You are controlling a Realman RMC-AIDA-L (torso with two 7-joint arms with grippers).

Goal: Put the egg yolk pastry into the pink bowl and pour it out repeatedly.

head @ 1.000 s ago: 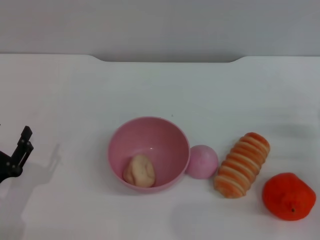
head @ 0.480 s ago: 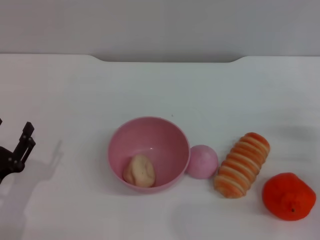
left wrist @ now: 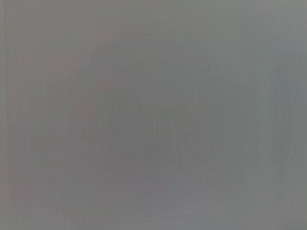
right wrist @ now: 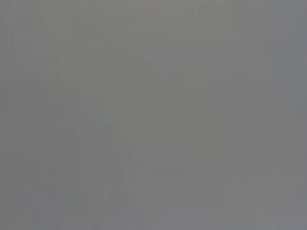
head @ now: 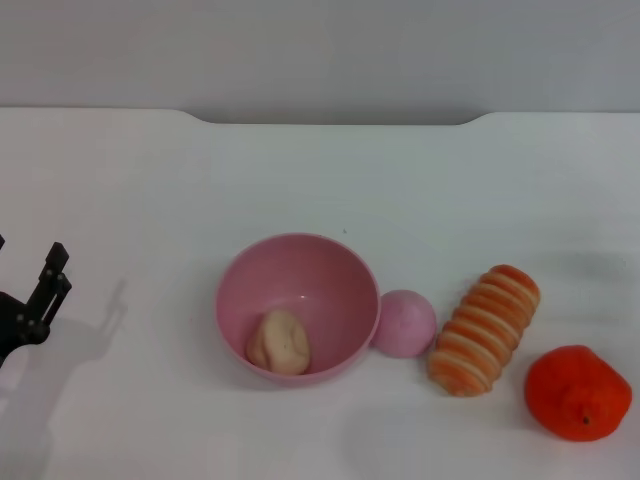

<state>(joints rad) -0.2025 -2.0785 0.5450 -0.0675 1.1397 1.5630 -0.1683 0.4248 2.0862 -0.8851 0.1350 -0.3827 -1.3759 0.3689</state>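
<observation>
The egg yolk pastry [head: 279,342] is a pale beige bun lying inside the pink bowl [head: 330,262], against its near left wall. The bowl stands upright on the white table, a little left of centre. My left gripper [head: 27,250] is low at the far left edge of the head view, well left of the bowl. It is open and empty, with one black finger [head: 47,285] in full view and the other only a tip at the edge. My right gripper is out of view. Both wrist views show only plain grey.
A smooth pink ball [head: 404,323] touches the bowl's right side. A striped orange-and-cream bread [head: 484,329] lies to its right, and an orange fruit [head: 578,392] at the near right. The white table [head: 320,180] ends at a back edge with a notch.
My left gripper shifted slightly up and right in the head view a second ago, then held still. A second fingertip now shows at the picture's edge. The bowl and pastry have not moved.
</observation>
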